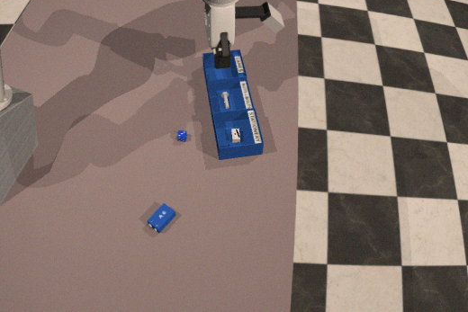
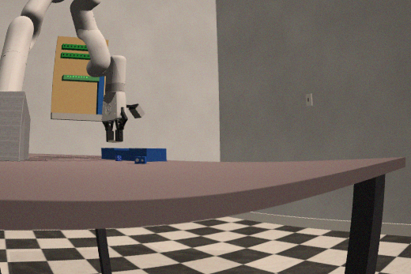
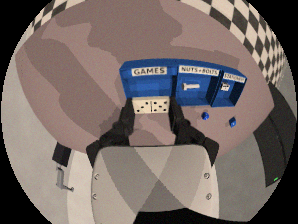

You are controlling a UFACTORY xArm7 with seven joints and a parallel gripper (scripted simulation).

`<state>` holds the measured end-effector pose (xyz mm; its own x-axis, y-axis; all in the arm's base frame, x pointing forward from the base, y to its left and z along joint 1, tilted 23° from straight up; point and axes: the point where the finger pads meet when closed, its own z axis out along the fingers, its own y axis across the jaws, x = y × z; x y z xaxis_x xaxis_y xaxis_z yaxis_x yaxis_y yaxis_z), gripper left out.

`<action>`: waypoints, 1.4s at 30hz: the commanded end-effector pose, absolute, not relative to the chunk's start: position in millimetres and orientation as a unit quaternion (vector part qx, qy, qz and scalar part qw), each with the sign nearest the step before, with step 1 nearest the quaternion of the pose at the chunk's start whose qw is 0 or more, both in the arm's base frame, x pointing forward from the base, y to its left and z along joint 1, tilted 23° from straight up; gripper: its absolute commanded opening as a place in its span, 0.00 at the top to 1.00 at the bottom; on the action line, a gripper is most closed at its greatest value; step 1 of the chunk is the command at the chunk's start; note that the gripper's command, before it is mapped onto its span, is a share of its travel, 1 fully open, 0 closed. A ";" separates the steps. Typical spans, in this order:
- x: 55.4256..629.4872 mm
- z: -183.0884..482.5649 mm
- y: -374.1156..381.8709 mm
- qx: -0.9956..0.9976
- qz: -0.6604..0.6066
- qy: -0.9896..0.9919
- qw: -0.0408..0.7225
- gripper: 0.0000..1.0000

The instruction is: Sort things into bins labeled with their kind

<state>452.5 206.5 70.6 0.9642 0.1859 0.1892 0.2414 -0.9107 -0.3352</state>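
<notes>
My gripper (image 1: 222, 57) is shut on a white domino (image 3: 152, 106) and holds it above the far compartment, labelled GAMES, of the blue three-part bin (image 1: 233, 104). The gripper also shows in the exterior view (image 2: 114, 137) and in the wrist view (image 3: 152, 119). The middle compartment holds a grey bolt (image 1: 226, 99). The near compartment, labelled STATIONERY, holds a small white item (image 1: 235, 135). A blue die (image 1: 182, 136) lies on the table left of the bin. A blue battery (image 1: 160, 218) lies nearer the front.
A grey block (image 1: 15, 137) carrying the arm's base stands at the left edge. The table's right edge (image 1: 296, 141) runs just right of the bin. A board with green strips (image 2: 77, 78) hangs at the back.
</notes>
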 end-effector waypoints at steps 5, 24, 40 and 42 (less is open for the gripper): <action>453.8 71.9 206.2 -0.973 -0.081 -0.114 0.186 1.00; 455.1 62.6 209.6 -0.973 -0.081 -0.114 0.186 1.00; 455.0 62.6 209.5 -0.973 -0.081 -0.114 0.186 0.29; 455.0 62.6 209.5 -0.973 -0.081 -0.114 0.186 0.29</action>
<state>453.5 210.0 61.3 0.9613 0.1935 0.1961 0.2522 -0.9046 -0.3436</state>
